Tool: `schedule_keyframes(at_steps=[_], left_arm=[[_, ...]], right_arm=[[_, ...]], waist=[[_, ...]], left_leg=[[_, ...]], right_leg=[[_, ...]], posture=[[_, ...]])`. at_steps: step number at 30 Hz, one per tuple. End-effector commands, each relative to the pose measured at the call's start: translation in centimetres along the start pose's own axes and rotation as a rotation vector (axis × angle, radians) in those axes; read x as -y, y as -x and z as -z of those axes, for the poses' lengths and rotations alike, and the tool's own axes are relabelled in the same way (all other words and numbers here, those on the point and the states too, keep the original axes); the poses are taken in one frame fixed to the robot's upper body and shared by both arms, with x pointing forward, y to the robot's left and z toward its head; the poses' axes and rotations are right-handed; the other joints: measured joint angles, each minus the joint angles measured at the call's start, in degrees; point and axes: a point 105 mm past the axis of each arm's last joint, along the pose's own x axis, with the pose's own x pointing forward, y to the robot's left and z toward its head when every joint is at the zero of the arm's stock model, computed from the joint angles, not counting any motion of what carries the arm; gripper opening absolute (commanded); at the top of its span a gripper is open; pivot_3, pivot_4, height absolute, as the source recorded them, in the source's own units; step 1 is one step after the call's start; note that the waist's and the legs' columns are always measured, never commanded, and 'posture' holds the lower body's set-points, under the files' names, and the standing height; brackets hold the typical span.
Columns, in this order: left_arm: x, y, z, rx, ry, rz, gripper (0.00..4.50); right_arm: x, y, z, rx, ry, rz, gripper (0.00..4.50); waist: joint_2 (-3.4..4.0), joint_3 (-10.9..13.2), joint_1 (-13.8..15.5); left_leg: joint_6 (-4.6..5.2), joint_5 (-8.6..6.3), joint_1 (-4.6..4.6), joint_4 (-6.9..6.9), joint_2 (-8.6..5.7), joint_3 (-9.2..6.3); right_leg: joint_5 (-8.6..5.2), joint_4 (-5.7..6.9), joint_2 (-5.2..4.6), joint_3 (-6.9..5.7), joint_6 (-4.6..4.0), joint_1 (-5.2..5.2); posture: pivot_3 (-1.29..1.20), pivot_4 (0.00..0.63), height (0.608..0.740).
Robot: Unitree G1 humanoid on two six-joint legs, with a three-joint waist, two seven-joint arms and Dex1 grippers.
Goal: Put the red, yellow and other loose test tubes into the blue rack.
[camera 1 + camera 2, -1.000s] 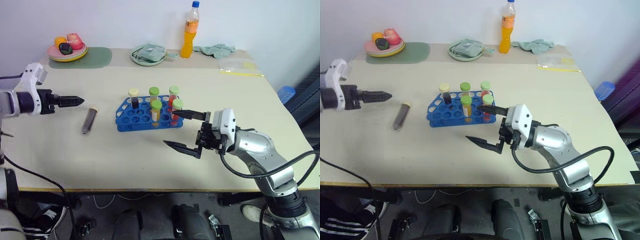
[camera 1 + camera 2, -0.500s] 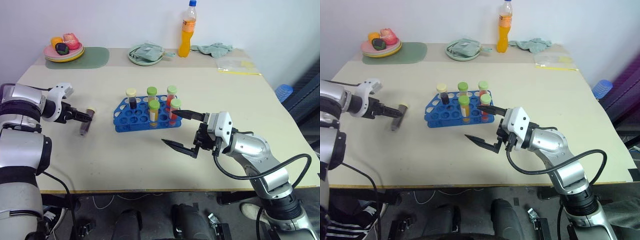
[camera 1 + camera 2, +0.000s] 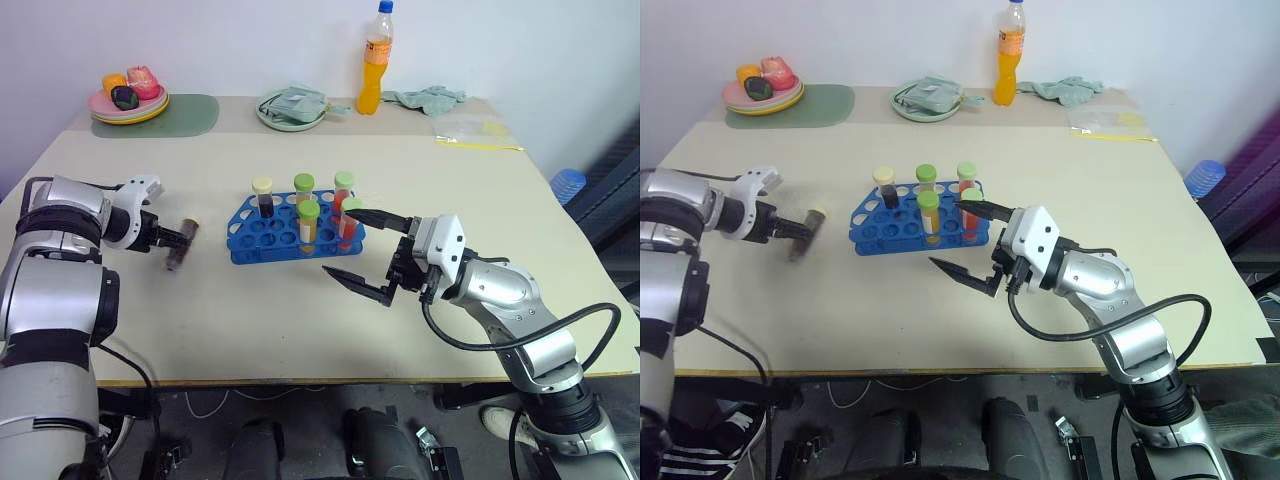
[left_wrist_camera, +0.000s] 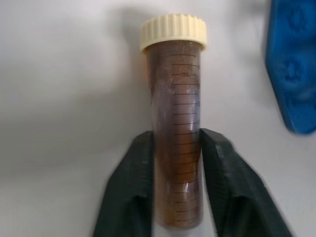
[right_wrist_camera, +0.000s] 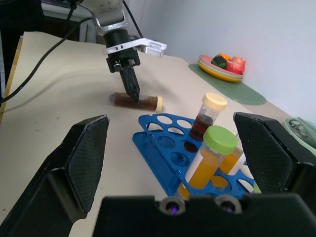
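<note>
A dark brown test tube (image 3: 181,244) with a cream cap lies on the table, left of the blue rack (image 3: 262,240). My left gripper (image 3: 176,238) is shut on its lower half; in the left wrist view the two fingers (image 4: 133,187) press both sides of the tube (image 4: 175,113). Several capped tubes with orange, red and dark liquid (image 3: 309,222) stand upright in the rack. My right gripper (image 3: 338,240) hovers open and empty just right of the rack. The right wrist view shows the rack (image 5: 163,148), the lying tube (image 5: 140,100) and the left gripper (image 5: 132,89).
At the back of the table stand an orange drink bottle (image 3: 377,60), a plate of toy food (image 3: 128,100) on a green mat (image 3: 195,113), a green plate with a cloth (image 3: 292,108), another cloth (image 3: 430,98) and a plastic bag (image 3: 480,135).
My left gripper came down and right to the lying brown tube and closed on it. The right gripper stayed open beside the rack.
</note>
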Motion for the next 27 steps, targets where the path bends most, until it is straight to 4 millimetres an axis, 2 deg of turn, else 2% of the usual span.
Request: schedule_keyframes(at_steps=[1,4,6,8,11,16,18,21,23,27], left_arm=[[-1.1,1.3,-2.6,0.186,0.01,-0.071,0.67],[-1.9,2.8,-5.1,0.39,-0.023,-0.122,0.67],[-1.1,4.6,-7.9,0.664,-0.064,-0.06,0.67],[0.0,6.7,-9.7,0.936,-0.111,-0.002,0.67],[2.9,7.9,-8.3,1.124,-0.271,0.09,0.67],[6.6,8.5,-5.2,1.333,-0.337,0.112,0.67],[8.8,7.7,-3.8,1.331,-0.414,0.145,0.67],[10.6,6.6,-3.0,1.353,-0.369,0.185,0.67],[12.1,5.5,-2.2,1.351,-0.421,0.202,0.67],[13.3,3.1,-0.8,1.343,-0.461,0.158,0.67]], right_arm=[[0.6,0.1,-1.3,0.033,0.045,0.021,4.5],[0.7,0.2,-1.2,0.026,0.041,0.034,4.5],[0.7,0.3,-0.9,0.019,0.034,0.042,4.5],[0.7,0.5,-0.7,0.014,0.029,0.05,4.5],[0.9,0.6,-0.5,0.009,0.029,0.057,4.5],[1.4,0.7,-0.4,0.009,0.033,0.06,4.5],[1.6,0.8,-0.4,0.006,0.035,0.061,4.5],[1.8,0.9,-0.2,-0.004,0.04,0.067,4.5],[1.9,1.0,-0.2,-0.007,0.042,0.074,4.5],[1.9,1.1,-0.2,-0.009,0.043,0.088,4.5]], waist=[[0.0,0.0,0.0],[-0.01,0.0,0.0],[0.0,0.0,0.0],[-0.02,0.0,0.1],[0.02,0.0,0.1],[0.0,-0.1,0.2],[0.0,-0.1,0.2],[0.03,-0.1,0.4],[0.04,-0.1,0.4],[0.05,-0.1,0.2]], left_leg=[[0.0,0.0,0.0,0.0,0.0,0.0],[0.0,0.0,0.0,0.01,0.01,-0.01],[0.0,0.0,0.0,0.02,0.01,0.0],[-0.01,0.0,0.03,0.02,0.02,0.02],[-0.03,0.02,0.04,0.03,0.03,0.08],[-0.08,0.05,0.09,0.11,0.01,0.07],[-0.09,0.05,0.09,0.15,0.01,0.03],[-0.08,0.04,0.21,0.14,0.01,0.03],[-0.08,0.04,0.31,0.14,-0.01,0.0],[-0.07,0.03,0.37,0.13,-0.01,-0.01]], right_leg=[[0.0,0.0,0.0,0.0,0.0,0.0],[0.02,0.03,-0.02,0.0,0.03,0.0],[0.02,0.04,-0.02,0.0,0.04,0.0],[0.03,0.09,-0.08,-0.02,0.03,0.01],[0.04,0.1,-0.15,-0.05,0.03,0.04],[0.06,0.1,-0.15,-0.03,0.04,0.16],[0.06,0.09,-0.1,-0.04,0.04,0.18],[0.06,0.07,-0.1,-0.03,0.04,0.31],[0.06,0.04,-0.1,-0.04,0.04,0.44],[0.05,0.0,-0.08,-0.03,0.03,0.49]], posture=[[0.0,0.15,0.74],[0.0,0.15,0.74],[0.0,0.15,0.74],[0.0,0.15,0.74],[0.0,0.15,0.74],[0.0,0.15,0.74],[0.0,0.15,0.74],[0.0,0.15,0.74],[0.0,0.15,0.74],[0.0,0.15,0.74]])
